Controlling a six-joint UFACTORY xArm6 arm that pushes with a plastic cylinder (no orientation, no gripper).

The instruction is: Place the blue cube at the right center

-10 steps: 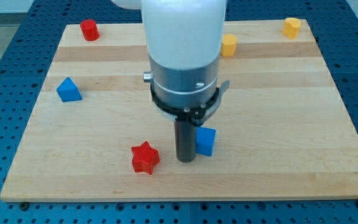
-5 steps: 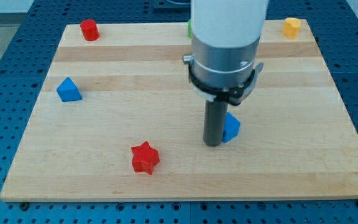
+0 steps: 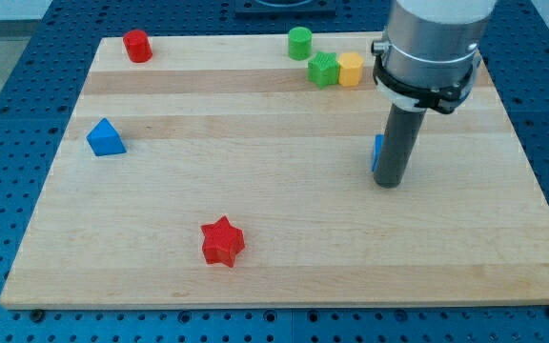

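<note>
The blue cube (image 3: 376,152) is mostly hidden behind my dark rod; only a thin blue sliver shows at the rod's left edge, right of the board's middle. My tip (image 3: 388,182) rests on the wooden board (image 3: 255,238), touching or right in front of the cube. The arm's white and grey body fills the view's top right.
A blue triangular block (image 3: 105,138) lies at the left. A red star (image 3: 222,241) lies at the bottom middle. A red cylinder (image 3: 137,45) is at the top left. A green cylinder (image 3: 299,42), a green block (image 3: 323,70) and a yellow block (image 3: 351,69) sit at the top.
My tip and the blue cube have moved right and up the board. The arm body has shifted right, uncovering the green blocks and the yellow block and covering the far yellow one.
</note>
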